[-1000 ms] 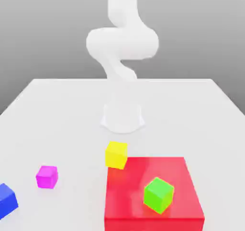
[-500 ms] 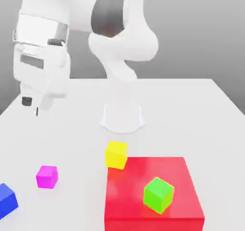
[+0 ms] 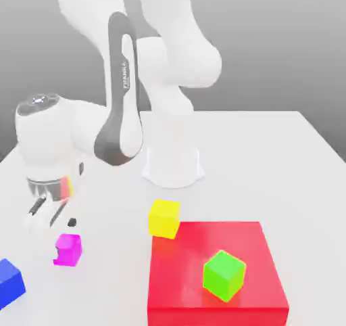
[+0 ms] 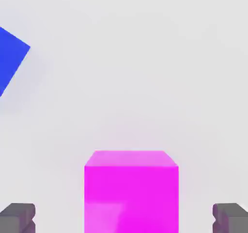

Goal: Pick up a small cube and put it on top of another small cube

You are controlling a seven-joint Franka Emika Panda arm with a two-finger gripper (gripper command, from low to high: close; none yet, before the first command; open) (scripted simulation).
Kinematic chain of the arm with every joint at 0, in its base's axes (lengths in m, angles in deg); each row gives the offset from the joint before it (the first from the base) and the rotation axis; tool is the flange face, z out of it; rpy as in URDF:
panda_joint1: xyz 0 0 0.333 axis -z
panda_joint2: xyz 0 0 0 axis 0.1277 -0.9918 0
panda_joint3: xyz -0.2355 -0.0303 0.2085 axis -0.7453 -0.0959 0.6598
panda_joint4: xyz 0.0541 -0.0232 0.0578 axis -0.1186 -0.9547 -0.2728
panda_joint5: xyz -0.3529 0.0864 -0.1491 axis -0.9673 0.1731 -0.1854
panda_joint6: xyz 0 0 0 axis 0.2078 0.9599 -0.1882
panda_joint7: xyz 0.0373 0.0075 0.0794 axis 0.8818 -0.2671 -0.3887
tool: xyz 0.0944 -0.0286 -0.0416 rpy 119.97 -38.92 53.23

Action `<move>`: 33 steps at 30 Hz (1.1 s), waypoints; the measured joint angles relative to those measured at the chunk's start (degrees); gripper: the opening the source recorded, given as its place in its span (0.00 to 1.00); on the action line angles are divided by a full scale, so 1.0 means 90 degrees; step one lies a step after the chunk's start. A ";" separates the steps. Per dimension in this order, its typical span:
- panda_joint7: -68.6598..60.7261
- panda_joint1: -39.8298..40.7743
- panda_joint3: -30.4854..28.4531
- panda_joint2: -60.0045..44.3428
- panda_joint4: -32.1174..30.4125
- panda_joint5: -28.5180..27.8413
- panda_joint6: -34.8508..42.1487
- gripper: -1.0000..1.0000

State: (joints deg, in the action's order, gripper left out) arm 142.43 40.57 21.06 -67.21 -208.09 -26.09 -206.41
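The small magenta-pink cube [image 3: 67, 249] rests on the white table at the exterior view's left. My gripper [image 3: 53, 219] hangs just above it, open, with nothing held. In the hand view the magenta cube [image 4: 131, 191] sits centred between the two dark fingertips [image 4: 17, 217], which stand well apart on either side without touching it. A blue cube [image 3: 10, 282] lies close by, nearer the table's front left corner, and also appears in the hand view [image 4: 9, 58]. A yellow cube [image 3: 164, 218] sits toward the middle.
A large flat red block [image 3: 251, 247] occupies the front right, with a green cube [image 3: 224, 274] on top. The yellow cube touches the red block's far left corner. The arm's white base [image 3: 173, 162] stands mid-table.
The arm has swung down from above into the exterior view's left and lowered its hand over the magenta cube. The jaws stayed open. No cube has moved.
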 joint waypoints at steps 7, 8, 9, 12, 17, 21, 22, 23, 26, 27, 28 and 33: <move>0.0009 0.0005 0.0005 -0.0039 0.0007 -0.0007 -0.0042 0.00; 0.0009 0.0014 0.0015 0.0110 -0.0021 -0.0002 0.0076 0.00; 0.0010 0.0020 0.0021 0.0302 -0.0057 0.0001 0.0228 0.00; 0.0038 0.0010 0.0001 0.0960 -0.0187 -0.0040 0.0758 0.00; -0.0468 0.0129 0.0001 0.1139 0.0475 -0.0091 0.1605 0.00; -0.1116 0.0274 0.0028 0.0876 0.1386 -0.0095 0.2259 0.00; -0.1278 0.0310 0.0037 0.0807 0.1616 -0.0100 0.2421 0.00; -0.1439 0.0334 0.0036 0.0739 0.1848 -0.0104 0.2584 0.00; -0.1804 0.0406 0.0057 0.0415 0.2379 -0.0120 0.2790 0.00; -0.1837 0.0412 0.0058 0.0220 0.2438 -0.0124 0.2652 0.00; -0.1852 0.0414 0.0057 0.0006 0.2473 -0.0128 0.2474 0.00; -0.1862 0.0411 0.0053 -0.0347 0.2508 -0.0134 0.2156 1.00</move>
